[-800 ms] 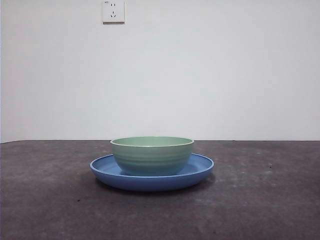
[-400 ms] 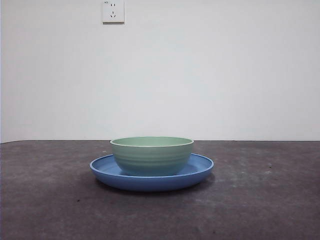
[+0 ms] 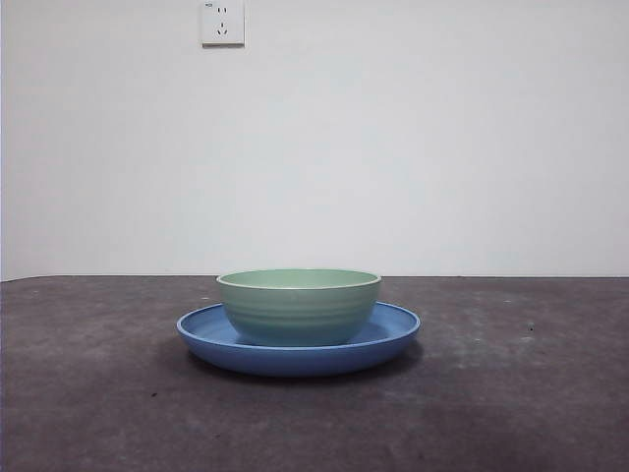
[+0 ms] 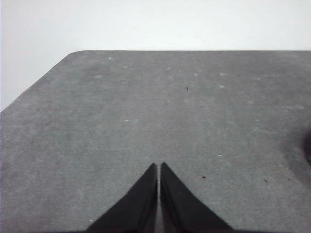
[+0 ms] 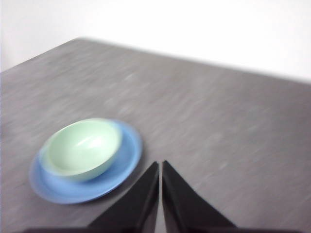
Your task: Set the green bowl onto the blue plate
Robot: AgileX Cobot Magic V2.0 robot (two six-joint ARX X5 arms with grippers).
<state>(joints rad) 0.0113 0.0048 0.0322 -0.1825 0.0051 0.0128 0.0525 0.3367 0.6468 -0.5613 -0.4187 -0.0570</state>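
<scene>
The green bowl [image 3: 298,306] stands upright inside the blue plate [image 3: 393,337] at the middle of the dark table. The right wrist view, which is blurred, shows the same bowl [image 5: 84,147] resting on the plate [image 5: 127,160]. My right gripper [image 5: 160,165] is shut and empty, raised above the table and apart from the plate's rim. In its own wrist view my left gripper [image 4: 159,166] is shut with nothing in it, over bare table. Neither arm shows in the front view.
A white wall with a socket [image 3: 222,22] rises behind the table. The table's far edge and rounded corner [image 4: 73,52] show in the left wrist view. A dark shape [image 4: 307,148] sits at that view's edge.
</scene>
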